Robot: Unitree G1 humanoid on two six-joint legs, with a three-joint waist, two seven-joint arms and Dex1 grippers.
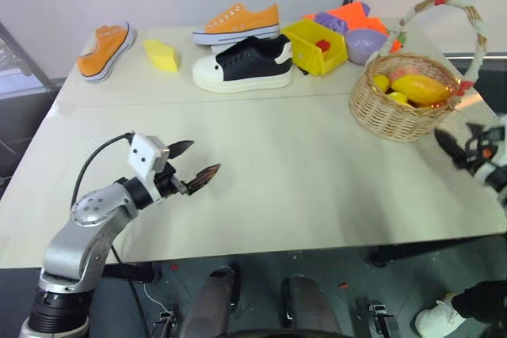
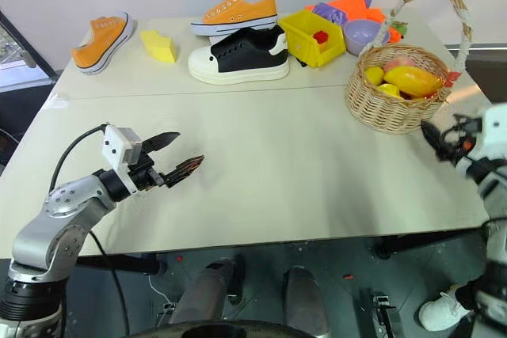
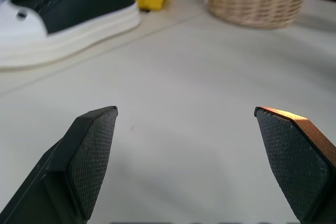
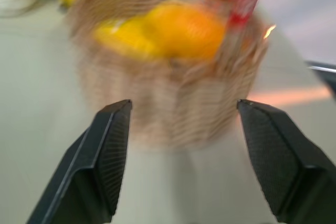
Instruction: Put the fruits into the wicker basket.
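You have one round woven wicker basket [image 1: 394, 112] at the table's [image 1: 277, 187] far right, and inside it lie one smooth elongated mango [image 1: 425, 89], one pink peach [image 1: 402, 74] behind it, and yellow fruit beside them. Three canvas shoes stand at the back: two orange [image 1: 104, 50], one black-and-white [image 1: 245, 65]. Both grippers, the left [image 1: 192, 161] wide and the right part open, hold nothing, their black pads [image 3: 92, 161] finely textured
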